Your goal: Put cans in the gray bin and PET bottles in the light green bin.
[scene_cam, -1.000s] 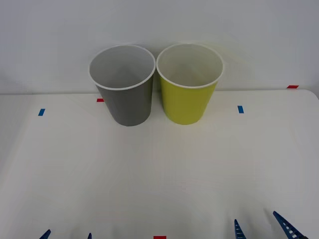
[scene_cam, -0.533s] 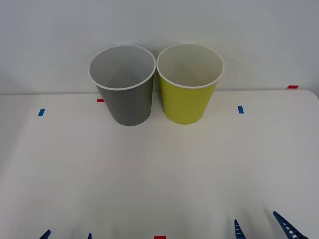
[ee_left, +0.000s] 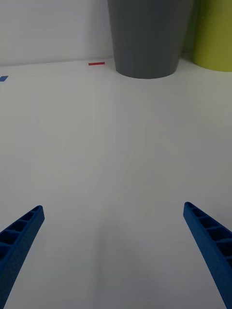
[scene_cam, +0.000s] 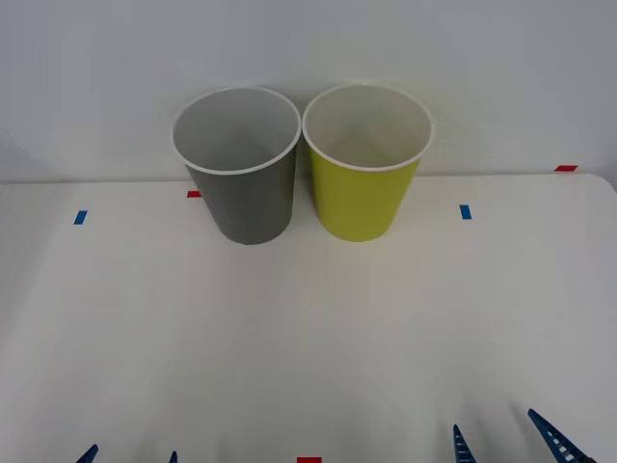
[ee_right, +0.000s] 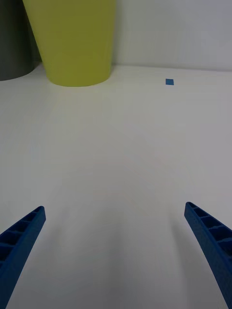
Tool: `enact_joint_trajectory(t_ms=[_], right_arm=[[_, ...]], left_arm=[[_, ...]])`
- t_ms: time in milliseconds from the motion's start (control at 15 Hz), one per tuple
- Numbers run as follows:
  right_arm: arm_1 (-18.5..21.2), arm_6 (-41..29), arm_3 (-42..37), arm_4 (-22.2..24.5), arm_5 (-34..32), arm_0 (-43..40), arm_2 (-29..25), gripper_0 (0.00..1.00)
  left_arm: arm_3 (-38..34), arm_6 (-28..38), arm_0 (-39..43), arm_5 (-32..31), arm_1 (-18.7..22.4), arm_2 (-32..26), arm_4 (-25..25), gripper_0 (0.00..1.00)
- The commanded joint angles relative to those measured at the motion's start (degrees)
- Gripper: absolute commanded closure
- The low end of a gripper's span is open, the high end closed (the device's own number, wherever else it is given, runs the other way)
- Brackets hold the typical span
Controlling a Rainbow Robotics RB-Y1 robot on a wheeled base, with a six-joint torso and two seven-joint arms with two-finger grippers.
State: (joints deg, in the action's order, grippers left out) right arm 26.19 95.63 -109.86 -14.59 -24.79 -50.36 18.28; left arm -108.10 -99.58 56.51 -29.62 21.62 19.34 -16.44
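The gray bin [scene_cam: 243, 193] and the light green bin [scene_cam: 364, 193] stand upright side by side at the back of the white table, both with white rims and nothing visible inside. The cans and PET bottles are out of view. At the table's near edge my left gripper [scene_cam: 130, 455] is open with nothing between its fingers; ahead of it stands the gray bin [ee_left: 147, 38]. My right gripper [scene_cam: 506, 442] is likewise open and holds nothing, well short of the light green bin [ee_right: 75, 43].
Small blue tape marks [scene_cam: 80, 217] [scene_cam: 466, 211] and red ones [scene_cam: 566, 168] [scene_cam: 308, 460] lie on the white table [scene_cam: 308, 328]. A pale wall rises right behind the bins.
A faint shadow has appeared on the wall at the far left edge. The bins and both grippers have not moved.
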Motion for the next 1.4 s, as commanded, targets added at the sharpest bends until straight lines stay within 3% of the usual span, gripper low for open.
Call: enact_joint_trajectory(t_ms=[67, 1400], right_arm=[[0.0, 0.0, 0.0, 0.0, 0.0, 0.0, 0.0, 0.00], [0.0, 0.0, 0.0, 0.0, 0.0, 0.0, 0.0, 0.00]], left_arm=[[0.0, 0.0, 0.0, 0.0, 0.0, 0.0, 0.0, 0.00], [0.0, 0.0, 0.0, 0.0, 0.0, 0.0, 0.0, 0.00]])
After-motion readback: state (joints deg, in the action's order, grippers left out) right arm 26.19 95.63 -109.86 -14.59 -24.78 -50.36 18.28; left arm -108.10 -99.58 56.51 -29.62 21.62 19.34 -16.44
